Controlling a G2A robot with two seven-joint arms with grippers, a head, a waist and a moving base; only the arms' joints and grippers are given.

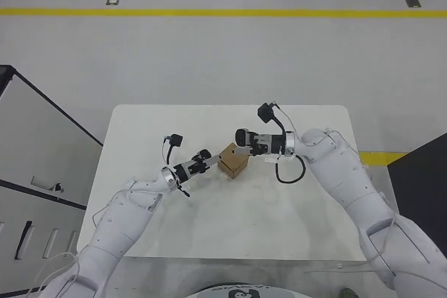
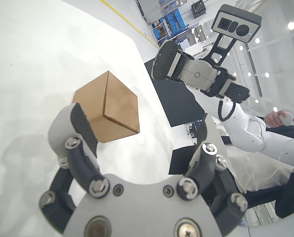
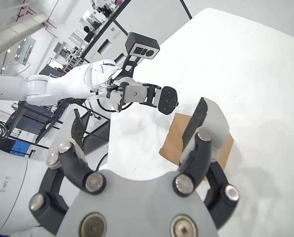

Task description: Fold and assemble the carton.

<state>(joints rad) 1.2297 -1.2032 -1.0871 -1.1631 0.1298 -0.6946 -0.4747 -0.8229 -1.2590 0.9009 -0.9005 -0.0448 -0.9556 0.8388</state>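
Top view: the carton (image 1: 232,162), a brown cube, sits near the middle of the table (image 1: 298,223) between the left gripper (image 1: 204,157) and the right gripper (image 1: 243,138). Both are just beside it; contact is too small to judge. In the left wrist view the left gripper's jaws stand wide apart, one finger (image 2: 83,124) covering the carton's lower-left corner. In the right wrist view the jaws are likewise spread, holding nothing, and a finger (image 3: 195,119) hides the carton's middle. A small printed mark (image 3: 5,181) sits on white casing at lower left.
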